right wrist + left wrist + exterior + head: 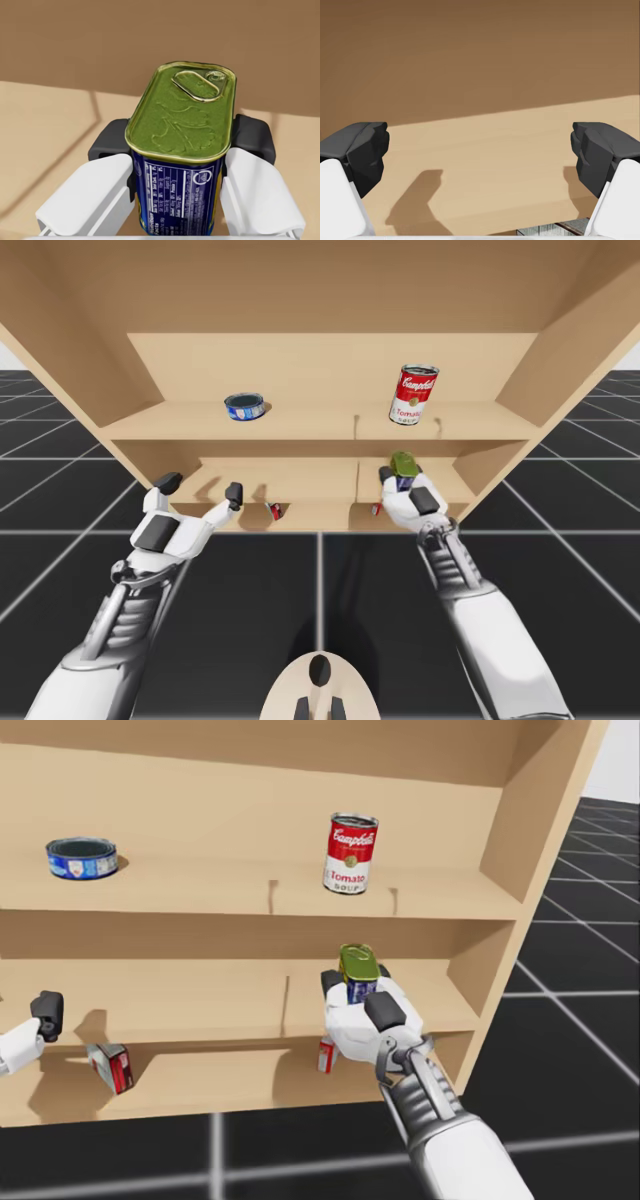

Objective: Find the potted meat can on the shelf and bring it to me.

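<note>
My right gripper (181,150) pinches the potted meat can (182,112) from 2 sides, its fingers pressed against the blue walls under the green lid. The can stands upright in the right-hand bay on the middle level of the shelf (200,1000); I cannot tell whether it rests on the board. My left gripper (480,155) is spread wide and empty at the left bay. Finding and grasping look done. What remains is drawing the can out and handing it over.
</note>
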`<move>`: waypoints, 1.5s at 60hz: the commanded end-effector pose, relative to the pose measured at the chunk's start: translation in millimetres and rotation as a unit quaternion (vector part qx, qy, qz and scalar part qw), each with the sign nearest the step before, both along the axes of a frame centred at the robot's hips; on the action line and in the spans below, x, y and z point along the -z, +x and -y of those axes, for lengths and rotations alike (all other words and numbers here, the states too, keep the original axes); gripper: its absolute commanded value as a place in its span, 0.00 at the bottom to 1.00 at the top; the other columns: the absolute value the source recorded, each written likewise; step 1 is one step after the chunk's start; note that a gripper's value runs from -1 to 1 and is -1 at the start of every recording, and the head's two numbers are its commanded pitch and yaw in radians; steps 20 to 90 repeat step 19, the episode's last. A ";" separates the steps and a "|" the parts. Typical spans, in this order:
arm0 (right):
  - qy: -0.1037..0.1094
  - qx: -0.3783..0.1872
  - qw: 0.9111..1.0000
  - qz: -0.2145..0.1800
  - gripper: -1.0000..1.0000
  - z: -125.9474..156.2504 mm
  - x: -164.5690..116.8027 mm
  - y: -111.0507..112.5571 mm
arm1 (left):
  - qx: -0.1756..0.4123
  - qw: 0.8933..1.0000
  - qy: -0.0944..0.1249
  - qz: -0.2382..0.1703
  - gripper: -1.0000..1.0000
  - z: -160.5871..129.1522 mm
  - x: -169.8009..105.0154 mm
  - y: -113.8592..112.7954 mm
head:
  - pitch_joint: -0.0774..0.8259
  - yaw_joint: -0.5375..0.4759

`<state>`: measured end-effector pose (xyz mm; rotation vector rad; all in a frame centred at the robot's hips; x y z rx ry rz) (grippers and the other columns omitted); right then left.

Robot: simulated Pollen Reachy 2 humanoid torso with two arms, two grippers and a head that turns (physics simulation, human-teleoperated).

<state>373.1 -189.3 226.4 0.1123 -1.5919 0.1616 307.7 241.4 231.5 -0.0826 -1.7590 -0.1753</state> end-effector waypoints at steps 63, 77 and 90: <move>-0.027 -0.026 0.991 0.125 1.00 -13.2 -40.7 -107.7 | 0.002 1.000 0.002 -0.002 0.00 1.0 0.7 -0.5 | 0.50 0.31; -0.027 -0.026 0.991 0.125 1.00 -13.2 -40.7 -107.7 | 0.002 1.000 0.002 -0.002 0.00 1.0 0.7 -0.5 | 0.50 0.31; -0.027 -0.026 0.991 0.125 1.00 -13.2 -40.7 -107.7 | 0.002 1.000 0.002 -0.002 0.00 1.0 0.7 -0.5 | 0.50 0.31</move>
